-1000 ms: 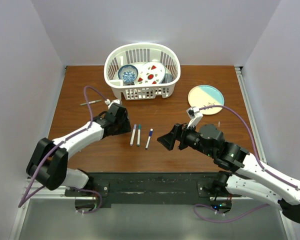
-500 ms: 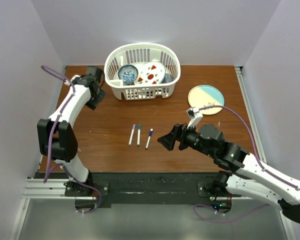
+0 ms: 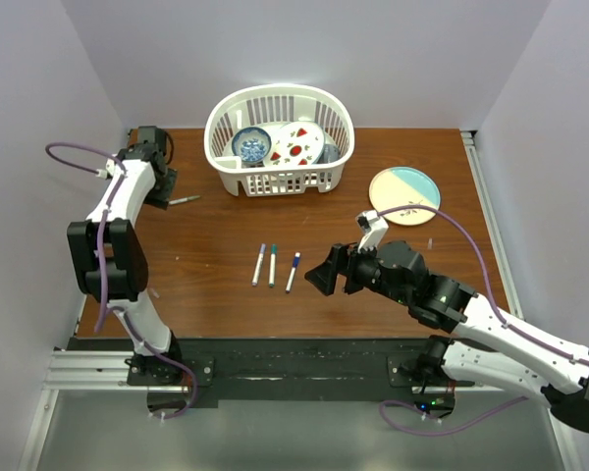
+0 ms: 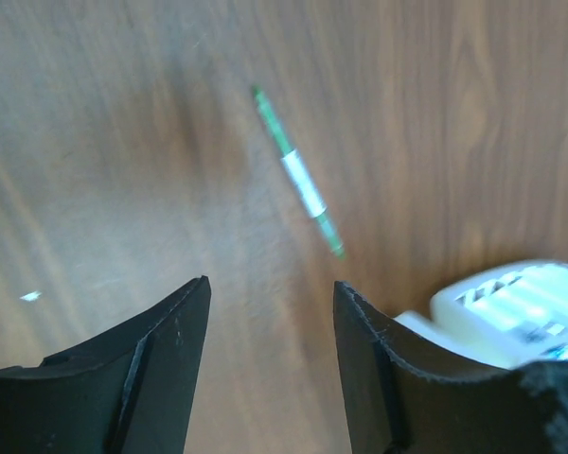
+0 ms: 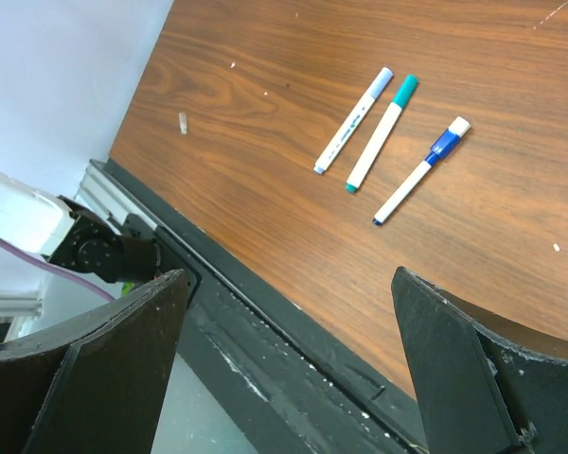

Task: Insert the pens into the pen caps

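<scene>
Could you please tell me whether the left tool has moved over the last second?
Yes. The left tool swung from beside the three pens away to the far left, and now sits left of the white basket.

Green-and-white pen on table beyond parted tool

Basket blocks rear ctr; wide gap to pens.

The top camera looks down over the whole table. The left wrist faces the wood closely. The right wrist slants from farther off, sharing 3 pens with the top.
</scene>
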